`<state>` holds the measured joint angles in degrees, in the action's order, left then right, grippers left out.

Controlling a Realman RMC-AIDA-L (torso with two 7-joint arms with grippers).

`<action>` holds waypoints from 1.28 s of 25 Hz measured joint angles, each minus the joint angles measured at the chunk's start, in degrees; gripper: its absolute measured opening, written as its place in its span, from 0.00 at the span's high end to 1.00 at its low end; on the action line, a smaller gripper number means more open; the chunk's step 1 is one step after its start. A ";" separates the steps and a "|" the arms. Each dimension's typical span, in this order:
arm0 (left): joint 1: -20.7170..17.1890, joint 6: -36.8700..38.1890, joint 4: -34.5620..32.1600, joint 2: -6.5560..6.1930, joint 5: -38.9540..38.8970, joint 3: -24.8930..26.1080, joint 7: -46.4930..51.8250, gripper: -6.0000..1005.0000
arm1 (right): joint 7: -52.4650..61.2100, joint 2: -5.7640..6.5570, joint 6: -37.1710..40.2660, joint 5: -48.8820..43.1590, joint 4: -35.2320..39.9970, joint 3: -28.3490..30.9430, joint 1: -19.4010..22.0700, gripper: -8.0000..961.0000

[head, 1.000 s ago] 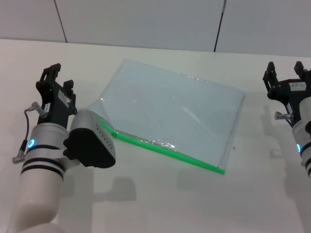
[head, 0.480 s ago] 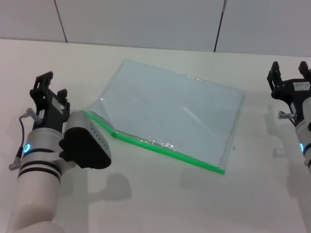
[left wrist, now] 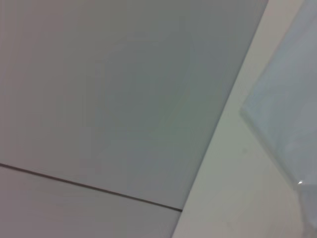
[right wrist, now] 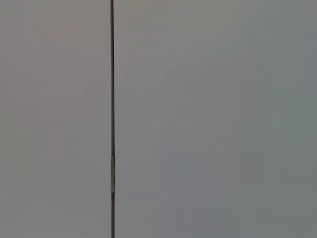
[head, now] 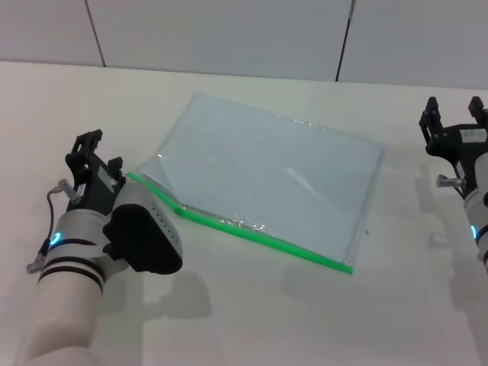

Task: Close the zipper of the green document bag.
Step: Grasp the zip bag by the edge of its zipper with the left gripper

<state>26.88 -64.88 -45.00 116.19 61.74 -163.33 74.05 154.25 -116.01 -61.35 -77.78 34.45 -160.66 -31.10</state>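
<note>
Head view first: the green document bag [head: 267,179] is lying flat on the white table [head: 252,320], roughly in the middle and turned at an angle. The zipper [head: 252,232] is running along the long edge nearest the robot, a bright green strip going from near the left arm down toward the right. Can't really pick out the slider from here. The left hand [head: 91,156] is hanging just beside the left end of that green edge, not touching the bag as far as I can see, with its black fingers [head: 85,145] pointing away from the robot and sitting apart with nothing between them. The left arm's grey and black wrist housing is covering a bit of the bag's near corner. The right hand [head: 455,122] is sitting way off at the right side of the table, well apart from the bag, fingers spread and gripping nothing.

Left wrist view: mostly showing grey wall panel [left wrist: 109,99], a strip of table, and one pale corner of the bag poking in at the edge.

Right wrist view: just showing grey wall with a dark vertical seam [right wrist: 112,119].
</note>
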 joint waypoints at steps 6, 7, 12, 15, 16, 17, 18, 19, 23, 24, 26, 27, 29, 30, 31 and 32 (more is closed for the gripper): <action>0.02 1.87 0.14 0.08 -0.04 0.00 -0.13 0.42 | 0.00 0.00 0.00 0.00 0.00 0.00 -0.01 0.32; 0.02 2.01 0.14 0.08 -0.05 0.00 -0.15 0.42 | 0.00 0.00 0.00 0.00 0.00 0.00 -0.01 0.32; 0.03 3.43 0.26 0.09 -0.35 0.09 -0.21 0.42 | -0.01 0.00 0.00 0.00 0.00 -0.01 -0.01 0.32; 0.07 3.87 0.24 0.09 -1.18 -0.02 -0.22 0.43 | -0.01 0.00 0.00 0.00 0.00 -0.01 -0.01 0.32; 0.08 3.90 0.23 0.09 -1.54 -0.09 -0.26 0.43 | 0.00 0.00 0.00 0.00 0.00 -0.01 -0.01 0.32; 0.08 3.91 0.21 0.09 -1.87 -0.20 -0.34 0.43 | 0.00 0.00 0.00 0.00 0.00 -0.01 0.01 0.32; 0.10 3.92 0.20 0.09 -2.12 -0.29 -0.42 0.43 | -0.01 0.00 0.00 0.00 0.00 -0.01 0.01 0.32; 0.11 3.92 0.19 0.09 -2.26 -0.34 -0.50 0.43 | -0.01 0.00 0.00 0.00 0.00 -0.01 0.01 0.32; 0.11 3.94 0.12 0.09 -2.32 -0.29 -0.66 0.43 | -0.01 0.00 0.00 0.00 0.00 -0.01 0.04 0.32; 0.09 3.92 0.10 0.10 -2.33 -0.23 -0.78 0.43 | -0.01 0.00 0.00 0.00 0.00 -0.01 0.04 0.32; -0.01 3.59 0.05 0.15 -2.34 -0.09 -1.11 0.43 | 0.00 0.00 0.00 0.00 0.00 -0.01 0.05 0.32; -0.05 3.26 0.03 0.17 -2.33 -0.04 -1.22 0.43 | -0.01 0.00 0.00 0.00 0.00 -0.01 0.06 0.32; -0.11 2.13 0.00 0.17 -2.34 0.02 -1.29 0.43 | -0.01 0.00 0.00 0.10 0.00 -0.01 0.07 0.32; -0.12 1.69 0.00 0.18 -2.33 0.03 -1.29 0.43 | -0.01 0.00 0.00 0.18 0.00 -0.01 0.08 0.32; -0.12 1.28 0.00 0.18 -2.33 0.03 -1.28 0.43 | -0.01 0.00 0.00 0.30 0.00 -0.01 0.09 0.32; -0.15 0.95 0.00 0.18 -2.33 0.03 -1.28 0.43 | -0.01 0.00 0.00 0.39 0.00 -0.01 0.11 0.32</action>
<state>26.72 -63.94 -45.00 116.37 59.41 -163.30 72.77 154.24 -116.01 -61.35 -77.39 34.45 -160.66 -30.99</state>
